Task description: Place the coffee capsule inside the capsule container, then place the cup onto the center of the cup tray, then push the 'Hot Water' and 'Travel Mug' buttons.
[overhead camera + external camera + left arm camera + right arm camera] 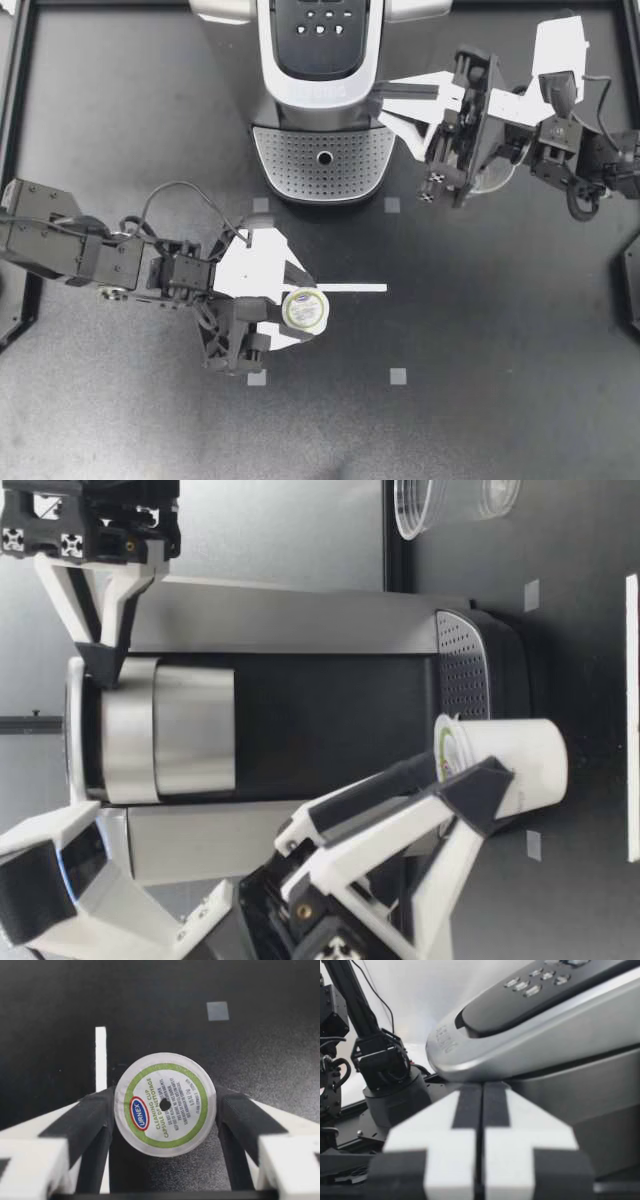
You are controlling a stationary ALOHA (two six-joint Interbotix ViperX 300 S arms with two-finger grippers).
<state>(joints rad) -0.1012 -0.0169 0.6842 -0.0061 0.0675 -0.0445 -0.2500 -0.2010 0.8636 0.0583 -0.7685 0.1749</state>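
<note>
So nearest the front edge of the surface (500, 420) there's a grey square (398, 376), nothing fancy. Just past that, my left pincer (296, 313) is clamped on the capsule (305, 308). The wrist view shows both black pads (95, 1122) pressed against its sides, foil lid facing up. From the low view the capsule (505, 765) is upright and held clear of the surface, not resting there. A white strip (350, 288) runs right beside it. Further back is the machine (322, 90) with its perforated tray (322, 158) out front. My right pincer (382, 103) comes in from the side, fingers (467, 1105) squeezed together with nothing between them, tips right up against the machine's silver head. The clear cup (435, 510) stands on the surface off to that same side of the machine, apart from the tray, mostly tucked under my right arm in the top view. The buttons (320, 25) are on the dark panel at the very back.
</note>
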